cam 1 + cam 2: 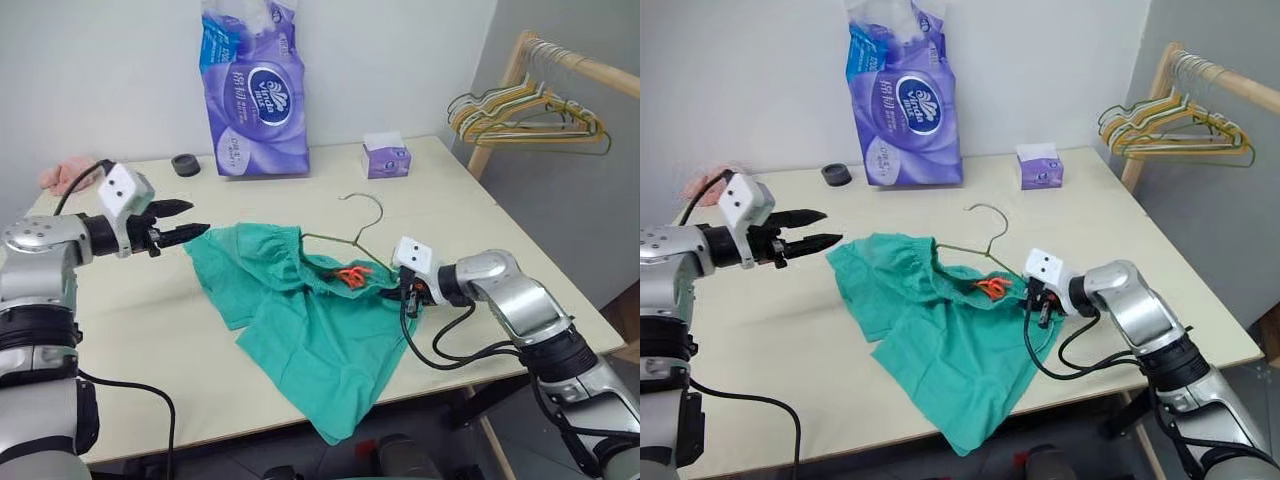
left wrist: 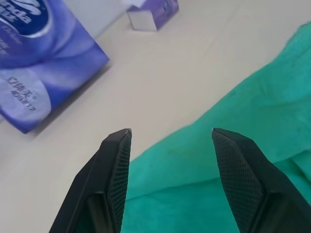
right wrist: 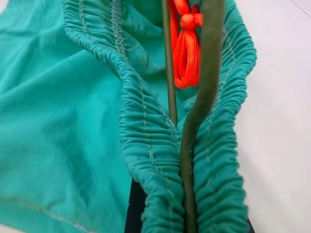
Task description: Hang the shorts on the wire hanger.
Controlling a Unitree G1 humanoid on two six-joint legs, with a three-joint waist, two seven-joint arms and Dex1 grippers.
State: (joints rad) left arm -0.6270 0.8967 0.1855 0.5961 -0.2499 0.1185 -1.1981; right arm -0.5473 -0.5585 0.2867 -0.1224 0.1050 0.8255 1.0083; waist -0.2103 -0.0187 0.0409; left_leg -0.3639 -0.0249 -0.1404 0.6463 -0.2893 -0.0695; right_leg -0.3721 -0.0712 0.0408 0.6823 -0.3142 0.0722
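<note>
The shorts (image 1: 300,320) lay crumpled on the table (image 1: 480,215), one leg drooping over its near edge, an orange drawstring (image 1: 352,274) showing at the waistband. The wire hanger (image 1: 355,235) lay partly tucked into that waistband, its hook pointing away from the shorts toward a small tissue box (image 1: 386,158). The right gripper (image 1: 408,296) pinched waistband and wire together at the shorts' right end. The left gripper (image 1: 185,222) hovered just beside their left end, jaws spread, holding nothing.
</note>
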